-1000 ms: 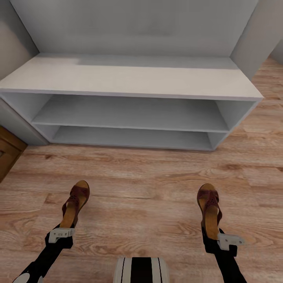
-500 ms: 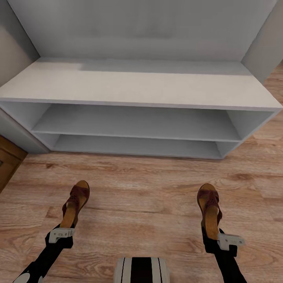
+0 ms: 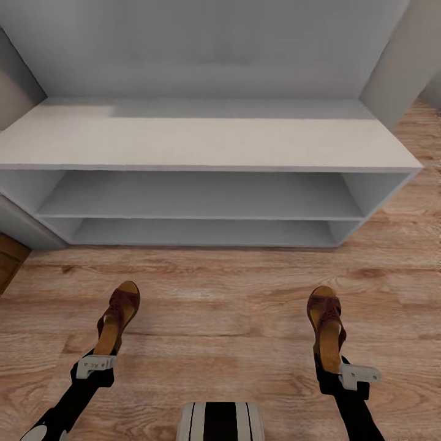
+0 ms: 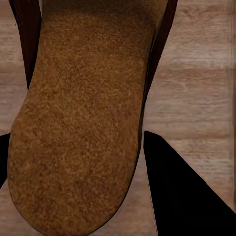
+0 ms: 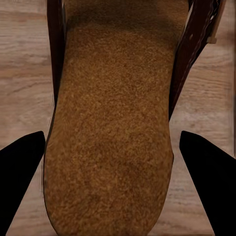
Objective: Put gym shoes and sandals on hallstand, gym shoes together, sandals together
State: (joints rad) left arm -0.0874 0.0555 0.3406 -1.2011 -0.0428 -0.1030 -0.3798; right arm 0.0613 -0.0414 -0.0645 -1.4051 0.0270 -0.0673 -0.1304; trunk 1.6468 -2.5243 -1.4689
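Each tool, left and right, pinches a sandal by its heel, toe pointing at the rack ahead.

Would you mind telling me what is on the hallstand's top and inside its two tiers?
The hallstand has a bare flat top, and both tiers look empty in the head view. The rear of each tier is partly hidden by the board above.

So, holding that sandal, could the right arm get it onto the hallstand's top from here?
Probably yes: the right gripper holds its sandal over bare floor, nothing before the hallstand, though reach is unsure.
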